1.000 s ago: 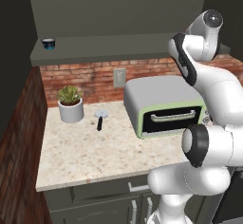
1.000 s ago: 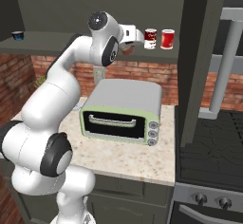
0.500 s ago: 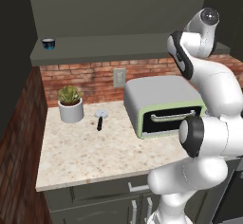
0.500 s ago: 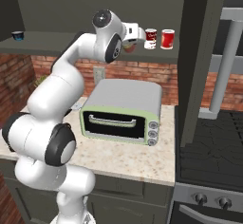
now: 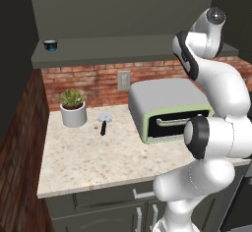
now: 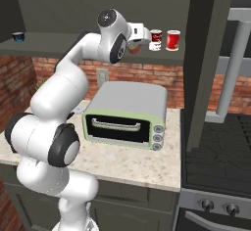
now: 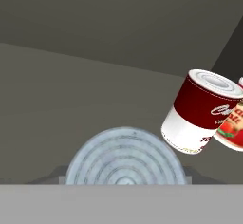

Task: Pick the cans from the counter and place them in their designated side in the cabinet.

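Cans sit at the right end of the cabinet shelf: a dark red and white can stands upright just beside a brighter red can. The end effector is raised to shelf height immediately left of them, clenched around a third can, whose ribbed grey lid fills the bottom of the hand view and whose orange-red side peeks out in the right base view. At the shelf's far left rests a tiny blue bowl. On the worktop below stand a toaster oven and a potted plant.
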Robot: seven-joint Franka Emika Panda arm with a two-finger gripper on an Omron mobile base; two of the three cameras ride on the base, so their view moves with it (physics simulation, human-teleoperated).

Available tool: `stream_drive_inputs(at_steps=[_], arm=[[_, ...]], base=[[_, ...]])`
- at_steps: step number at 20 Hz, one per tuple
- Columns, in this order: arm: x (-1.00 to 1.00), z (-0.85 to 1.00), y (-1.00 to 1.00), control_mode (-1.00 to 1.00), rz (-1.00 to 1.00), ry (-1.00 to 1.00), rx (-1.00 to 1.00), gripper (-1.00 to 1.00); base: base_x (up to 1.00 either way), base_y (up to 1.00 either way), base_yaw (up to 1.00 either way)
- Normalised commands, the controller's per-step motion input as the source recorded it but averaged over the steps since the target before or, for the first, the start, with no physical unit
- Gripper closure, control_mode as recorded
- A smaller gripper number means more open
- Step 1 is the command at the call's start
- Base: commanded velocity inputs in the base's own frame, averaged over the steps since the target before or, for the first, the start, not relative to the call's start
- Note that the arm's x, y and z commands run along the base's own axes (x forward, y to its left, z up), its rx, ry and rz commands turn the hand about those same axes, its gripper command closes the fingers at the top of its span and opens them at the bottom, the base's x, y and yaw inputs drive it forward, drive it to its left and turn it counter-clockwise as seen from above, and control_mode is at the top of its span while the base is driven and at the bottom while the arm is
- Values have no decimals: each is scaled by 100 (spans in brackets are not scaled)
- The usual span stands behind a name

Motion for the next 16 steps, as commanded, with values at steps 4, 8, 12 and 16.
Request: stream_drive_inputs(at_steps=[4, 8, 12, 16], arm=[[11, -25, 0, -100, 0, 0, -1, 100], [7, -28, 0, -100, 0, 0, -1, 100], [4, -26, -1, -100, 0, 0, -2, -100], [11, -17, -7, -100, 0, 0, -1, -100]], base=[[0, 0, 0], [0, 0, 0], [0, 0, 0], [0, 0, 0]])
